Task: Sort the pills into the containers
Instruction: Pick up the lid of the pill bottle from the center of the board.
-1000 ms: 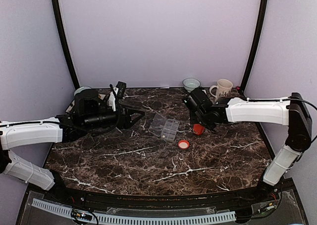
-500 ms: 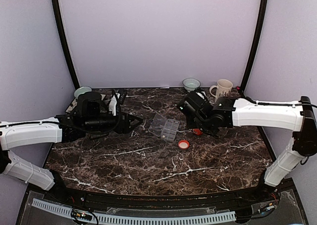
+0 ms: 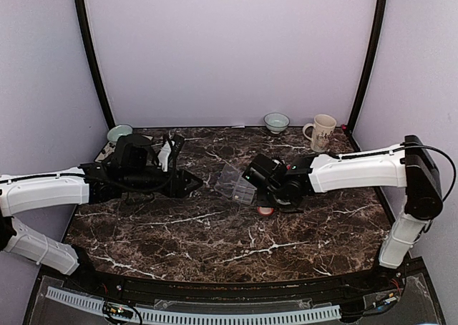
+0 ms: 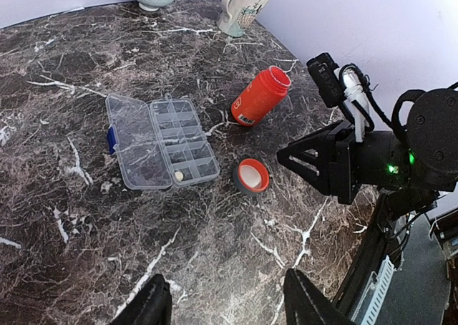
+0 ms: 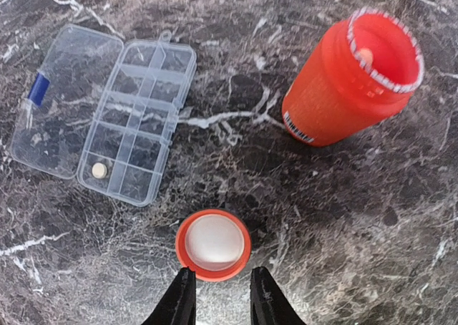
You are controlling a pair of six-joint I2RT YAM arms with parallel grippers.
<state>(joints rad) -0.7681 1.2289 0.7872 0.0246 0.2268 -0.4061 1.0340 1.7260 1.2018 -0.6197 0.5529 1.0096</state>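
We count one pill [image 5: 99,170] in the open box [image 5: 114,110], at ten o'clock from the cap [image 5: 213,243]. At least one sits in the bottle [image 5: 351,81]. The right gripper [image 5: 220,285] and left gripper [image 4: 225,300] both stand apart, empty.

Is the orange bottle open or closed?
Open. The orange bottle has a bare mouth you can see down into, and a round orange cap lies apart from it on the table.

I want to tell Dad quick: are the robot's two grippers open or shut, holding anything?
Left gripper: open, holding nothing.
Right gripper: narrowly open, holding nothing; the orange cap lies just beyond its tips.
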